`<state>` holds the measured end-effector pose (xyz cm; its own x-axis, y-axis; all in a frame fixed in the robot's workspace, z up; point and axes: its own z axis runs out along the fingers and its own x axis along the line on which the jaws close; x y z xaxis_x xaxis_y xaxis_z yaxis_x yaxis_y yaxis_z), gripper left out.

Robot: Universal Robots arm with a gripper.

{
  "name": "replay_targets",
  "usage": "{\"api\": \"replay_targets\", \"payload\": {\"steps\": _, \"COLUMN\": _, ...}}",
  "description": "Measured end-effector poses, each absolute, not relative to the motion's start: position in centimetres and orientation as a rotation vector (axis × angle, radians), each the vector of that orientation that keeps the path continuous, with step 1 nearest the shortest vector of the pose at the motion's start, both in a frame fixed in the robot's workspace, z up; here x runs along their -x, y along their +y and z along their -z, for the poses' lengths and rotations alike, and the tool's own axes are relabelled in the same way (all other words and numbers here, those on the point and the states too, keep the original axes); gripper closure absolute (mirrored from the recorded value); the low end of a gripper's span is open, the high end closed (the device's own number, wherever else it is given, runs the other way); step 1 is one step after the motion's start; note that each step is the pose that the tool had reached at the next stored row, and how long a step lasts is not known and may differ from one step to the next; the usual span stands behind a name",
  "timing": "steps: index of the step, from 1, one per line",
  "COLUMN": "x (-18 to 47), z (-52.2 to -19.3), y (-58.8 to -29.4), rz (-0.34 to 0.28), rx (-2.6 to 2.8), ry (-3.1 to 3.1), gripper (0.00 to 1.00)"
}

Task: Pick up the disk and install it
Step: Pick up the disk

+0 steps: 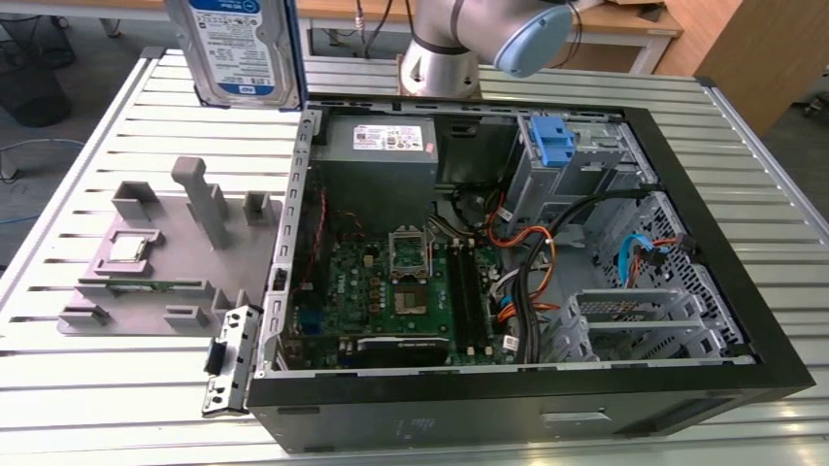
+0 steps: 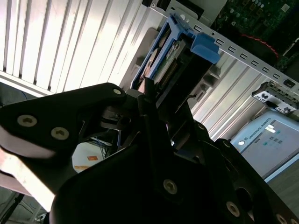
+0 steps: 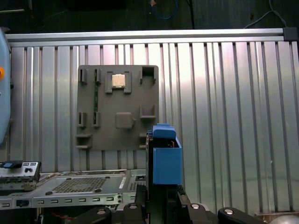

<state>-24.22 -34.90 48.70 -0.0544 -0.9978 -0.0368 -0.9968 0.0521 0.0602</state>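
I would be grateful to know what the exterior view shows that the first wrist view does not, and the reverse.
Exterior view: the inside of the open computer case, with its motherboard, grey power supply and a blue bracket in the drive bay, plus the robot arm and the labelled face of the disk.
First wrist view: the gripper clamped on the disk, seen edge-on by its blue carrier.
Shared: the disk, the grey fixture, the slatted table and part of the case.

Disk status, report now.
Gripper shut on the disk, held upright outside the open computer case. Not installed yet. Blue bracket in the drive cage, loose cables beside it.
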Motion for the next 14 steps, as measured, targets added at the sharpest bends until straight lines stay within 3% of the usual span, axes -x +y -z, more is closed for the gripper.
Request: {"api": "replay_targets", "payload": {"steps": 14, "x": 24.01, "z": -48.69, "y": -34.9, "rz": 0.108, "rx": -2.15, "ry": -2.268, "gripper": 0.65}}
